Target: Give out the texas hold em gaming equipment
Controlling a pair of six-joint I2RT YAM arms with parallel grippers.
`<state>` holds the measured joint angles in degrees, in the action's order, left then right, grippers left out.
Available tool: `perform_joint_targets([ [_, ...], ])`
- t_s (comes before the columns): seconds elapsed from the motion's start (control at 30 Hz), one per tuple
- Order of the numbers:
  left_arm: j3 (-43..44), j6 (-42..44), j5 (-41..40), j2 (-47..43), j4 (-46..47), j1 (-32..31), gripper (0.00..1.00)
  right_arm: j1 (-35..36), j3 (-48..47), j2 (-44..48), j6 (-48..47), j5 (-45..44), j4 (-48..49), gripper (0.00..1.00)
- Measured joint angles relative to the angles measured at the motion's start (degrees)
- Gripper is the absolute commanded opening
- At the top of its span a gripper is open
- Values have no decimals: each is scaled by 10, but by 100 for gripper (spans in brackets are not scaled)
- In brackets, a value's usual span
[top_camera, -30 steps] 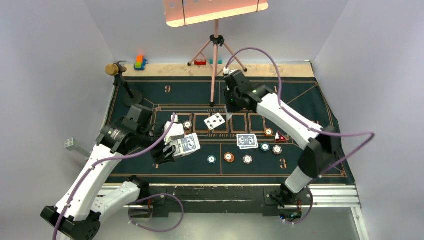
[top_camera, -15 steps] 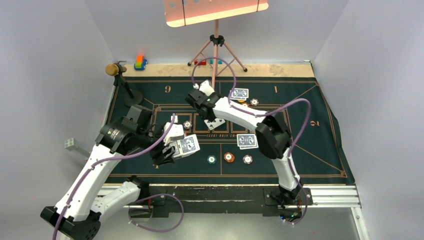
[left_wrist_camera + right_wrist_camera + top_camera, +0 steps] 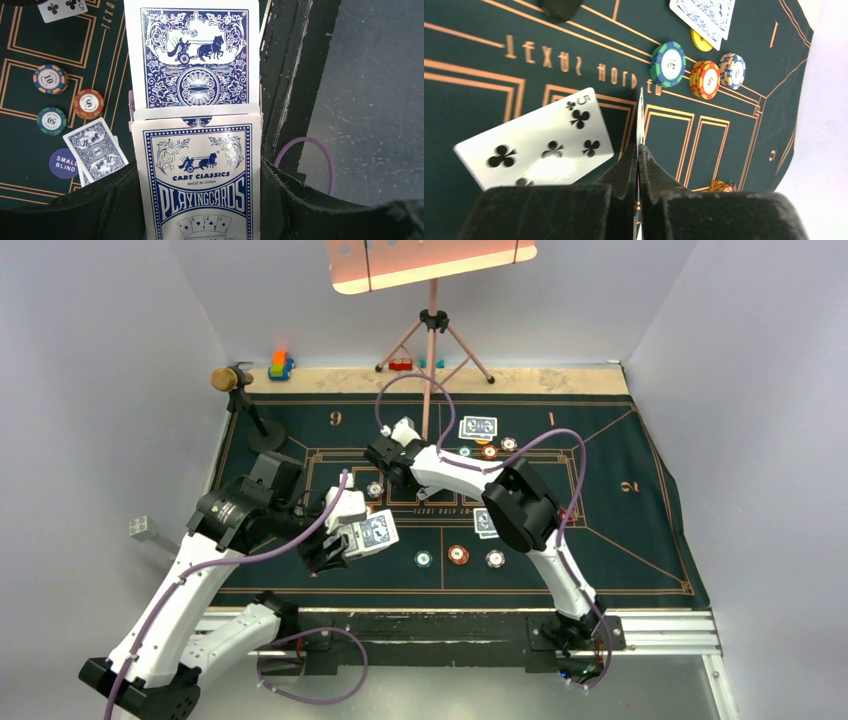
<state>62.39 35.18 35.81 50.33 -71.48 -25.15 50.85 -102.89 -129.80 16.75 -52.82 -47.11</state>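
My left gripper (image 3: 345, 540) is shut on a blue-and-white playing card box (image 3: 197, 175), held above the mat's near left. A blue-backed card (image 3: 192, 55) sticks out of the box top. My right gripper (image 3: 640, 155) is shut on a single playing card (image 3: 640, 115), seen edge-on, low over the mat's middle (image 3: 385, 455). A five of clubs (image 3: 541, 147) lies face up just left of it. Face-down cards (image 3: 478, 427) and chips (image 3: 668, 63) lie at the far side. More chips (image 3: 458, 554) sit in the near row, with another face-down pair (image 3: 485, 523).
A green Texas Hold'em felt mat (image 3: 640, 530) covers the table. A gold-headed microphone (image 3: 232, 378) stands at the far left, a tripod stand (image 3: 432, 350) at the far middle, toy blocks (image 3: 280, 365) behind the mat. A "small blind" button (image 3: 64, 163) lies near my left gripper.
My right arm has swung its gripper from the mat's far middle to just left of its centre, uncovering the far cards and chips. My left arm holds still with the box.
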Motion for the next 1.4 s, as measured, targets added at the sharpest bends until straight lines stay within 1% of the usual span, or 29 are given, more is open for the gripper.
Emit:
perform_joint_targets([
  [0.1, 0, 0, 0, 1, 0, 0, 0, 13, 0, 0, 0, 9, 9, 2],
  [0.17, 0, 0, 0, 2, 0, 0, 0, 22, 0, -2, 1, 17, 15, 5],
  [0.47, 0, 0, 0, 2, 0, 0, 0, 45, 21, -19, 12, 70, 34, 28],
  [0.6, 0, 0, 0, 3, 1, 0, 0, 45, 33, -9, 12, 76, 45, 37],
  [0.67, 0, 0, 0, 3, 1, 0, 0, 43, 42, 1, 13, 85, 52, 45],
  [0.7, 0, 0, 0, 3, 2, 0, 0, 43, 46, 5, 13, 90, 56, 46],
  [0.87, 0, 0, 0, 3, 2, 0, 0, 38, 64, 28, 14, 138, 84, 48],
  [1.03, 0, 0, 0, 3, 2, 0, 0, 39, 92, 57, 15, 227, 125, 48],
  [1.2, 0, 0, 0, 3, 2, 0, 0, 39, 104, 76, 21, 300, 135, 50],
  [1.33, 0, 0, 0, 3, 3, 0, 0, 36, 106, 107, 28, 329, 133, 49],
  [1.4, 0, 0, 0, 3, 5, 0, 0, 32, 104, 132, 30, 331, 128, 51],
])
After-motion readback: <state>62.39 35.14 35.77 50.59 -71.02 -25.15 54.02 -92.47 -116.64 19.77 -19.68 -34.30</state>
